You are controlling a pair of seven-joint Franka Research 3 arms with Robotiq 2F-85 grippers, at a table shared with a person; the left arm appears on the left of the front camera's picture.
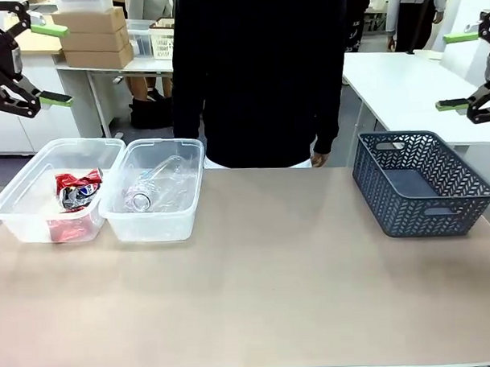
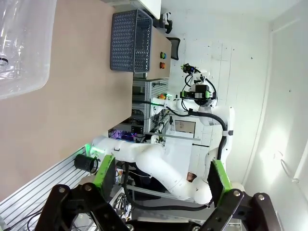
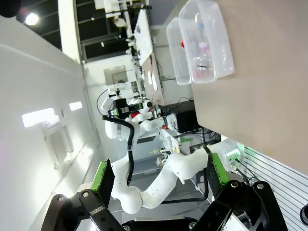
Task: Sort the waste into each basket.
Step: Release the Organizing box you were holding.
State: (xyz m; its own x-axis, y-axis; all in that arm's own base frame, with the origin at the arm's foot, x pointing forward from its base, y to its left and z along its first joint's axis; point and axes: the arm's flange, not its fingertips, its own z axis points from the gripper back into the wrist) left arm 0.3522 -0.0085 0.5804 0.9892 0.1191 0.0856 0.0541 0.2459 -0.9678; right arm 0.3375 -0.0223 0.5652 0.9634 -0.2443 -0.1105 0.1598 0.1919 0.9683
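Observation:
Two see-through tubs stand side by side at the table's left. The left tub (image 1: 74, 142) holds red and blue cans (image 1: 76, 189). Clear plastic bottles (image 1: 152, 185) lie in the right tub (image 1: 165, 142). My left gripper (image 1: 54, 64) hangs open high above the left tub, holding nothing. High at the far right, my right gripper (image 1: 457, 71) is open too, with nothing in it. In the left wrist view the open fingers (image 2: 104, 175) frame bare air, and a tub's corner (image 2: 29, 72) shows. Both tubs (image 3: 226, 53) and a red can (image 3: 182, 44) appear in the right wrist view.
A dark grey slotted basket (image 1: 427, 217) stands at the table's right, below my right gripper, with nothing in it. A person in black stands at the far edge, one hand (image 1: 321, 158) near the table. The tan tabletop (image 1: 264, 271) is bare in the middle and front.

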